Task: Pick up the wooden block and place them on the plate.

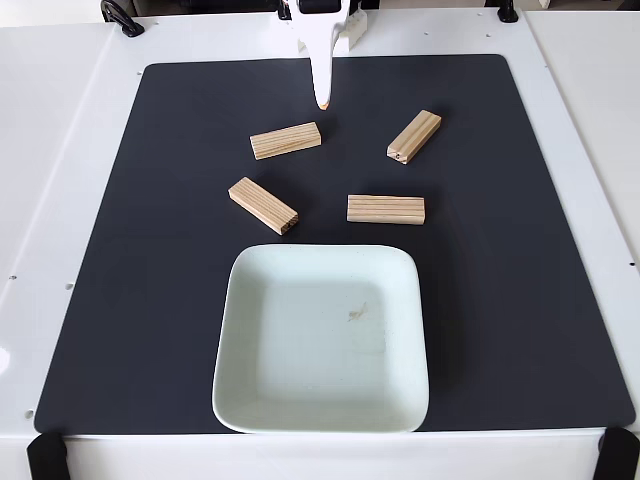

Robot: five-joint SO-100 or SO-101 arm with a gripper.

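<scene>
Up at the far edge of the black mat on the white tabletop, the hand points down with fingers together, gripping nothing. Four wooden blocks lie apart on the mat. Nearest the camera sits the plate (one small smudge inside).

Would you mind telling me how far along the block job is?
Nothing is done yet: the pale mint square plate holds no blocks. All four light wooden blocks lie on the black mat. The white gripper carries nothing, so all four remain.
</scene>
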